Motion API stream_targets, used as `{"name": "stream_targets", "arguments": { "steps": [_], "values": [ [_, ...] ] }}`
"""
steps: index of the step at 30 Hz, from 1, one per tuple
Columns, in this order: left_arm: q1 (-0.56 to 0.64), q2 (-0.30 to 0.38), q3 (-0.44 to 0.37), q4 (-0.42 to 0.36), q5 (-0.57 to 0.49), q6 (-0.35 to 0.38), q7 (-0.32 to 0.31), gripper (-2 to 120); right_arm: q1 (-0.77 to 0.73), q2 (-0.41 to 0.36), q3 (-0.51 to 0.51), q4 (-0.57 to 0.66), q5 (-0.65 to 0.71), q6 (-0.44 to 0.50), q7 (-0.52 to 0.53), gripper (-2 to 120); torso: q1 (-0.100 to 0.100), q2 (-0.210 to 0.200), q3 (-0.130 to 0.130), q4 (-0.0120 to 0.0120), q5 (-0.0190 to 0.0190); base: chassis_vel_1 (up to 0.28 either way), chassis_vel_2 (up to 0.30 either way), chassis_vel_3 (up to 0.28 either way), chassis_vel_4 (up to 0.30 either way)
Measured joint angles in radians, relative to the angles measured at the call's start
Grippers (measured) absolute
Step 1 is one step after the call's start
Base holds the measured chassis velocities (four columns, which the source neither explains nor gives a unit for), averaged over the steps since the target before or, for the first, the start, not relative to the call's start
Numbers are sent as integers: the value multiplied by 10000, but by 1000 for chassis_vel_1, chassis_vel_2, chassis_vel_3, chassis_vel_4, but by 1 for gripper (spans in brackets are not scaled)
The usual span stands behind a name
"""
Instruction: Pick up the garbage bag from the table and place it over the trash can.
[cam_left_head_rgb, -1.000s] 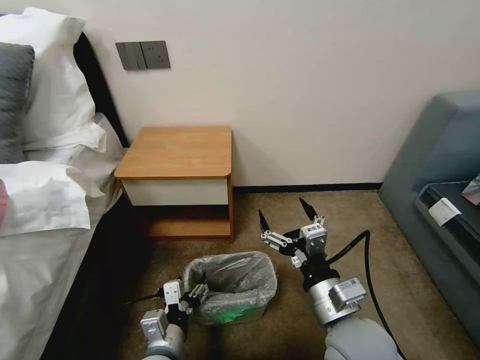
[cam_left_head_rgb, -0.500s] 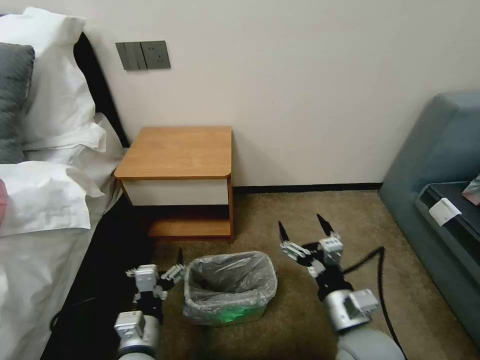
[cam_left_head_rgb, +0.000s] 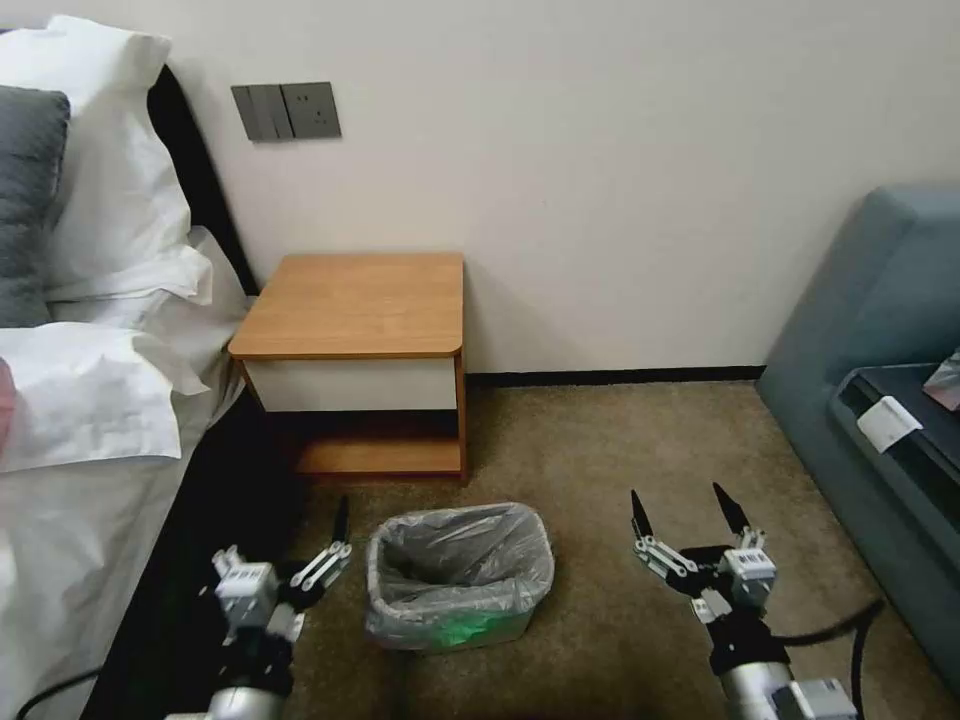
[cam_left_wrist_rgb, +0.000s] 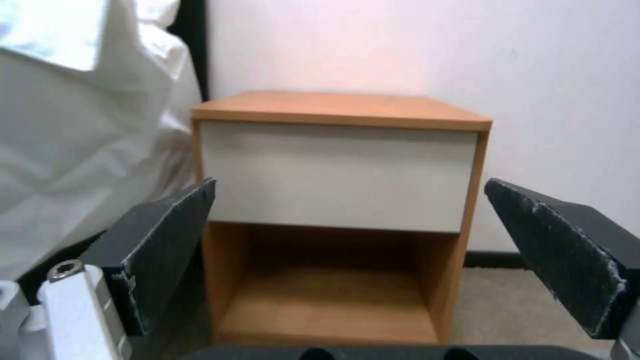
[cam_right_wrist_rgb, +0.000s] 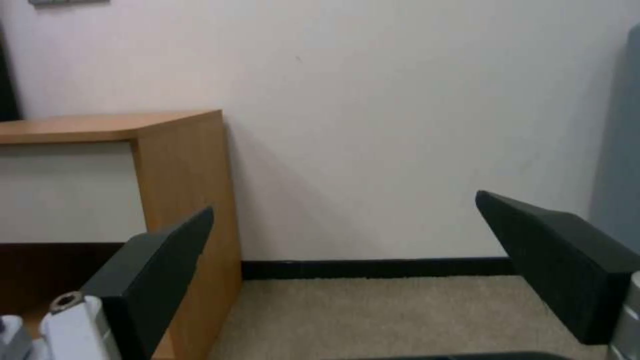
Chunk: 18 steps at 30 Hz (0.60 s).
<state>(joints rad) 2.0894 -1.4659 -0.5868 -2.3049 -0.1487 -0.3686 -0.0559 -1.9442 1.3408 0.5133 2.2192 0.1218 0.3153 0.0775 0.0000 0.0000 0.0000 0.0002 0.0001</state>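
Left gripper (cam_left_head_rgb: 300, 545) and right gripper (cam_left_head_rgb: 685, 515) both spread, empty, flanking trash can (cam_left_head_rgb: 455, 625). Garbage bag (cam_left_head_rgb: 470, 560) lines the can, in front of table (cam_left_head_rgb: 355, 305).

Bag (cam_left_head_rgb: 470, 560) translucent grey, bin (cam_left_head_rgb: 455, 628) greenish in front; table (cam_left_head_rgb: 355, 300) orange-brown top, white drawer; carpet (cam_left_head_rgb: 590, 450) tan.

A bedroom, likely a hotel room: a bed with white linen and plump pillows (cam_left_head_rgb: 90, 200), a small orange-brown wooden nightstand (cam_left_head_rgb: 355, 305), beige carpet (cam_left_head_rgb: 600, 450), a grey-blue upholstered sofa (cam_left_head_rgb: 880, 300).
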Motion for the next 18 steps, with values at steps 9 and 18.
{"name": "stream_targets", "arguments": {
  "steps": [9,18],
  "values": [
    [128,-26,-23,-28,-12,-35,-50,100,-87,-7,-18,93,-21,29,11,100,0,0,0,-1,-2,0,0,0,0],
    [102,-22,-12,-23,-19,-1,-72,100,-61,-18,-40,103,-22,-5,24,100,0,0,0,-1,-1,0,0,0,0]
  ]
}}
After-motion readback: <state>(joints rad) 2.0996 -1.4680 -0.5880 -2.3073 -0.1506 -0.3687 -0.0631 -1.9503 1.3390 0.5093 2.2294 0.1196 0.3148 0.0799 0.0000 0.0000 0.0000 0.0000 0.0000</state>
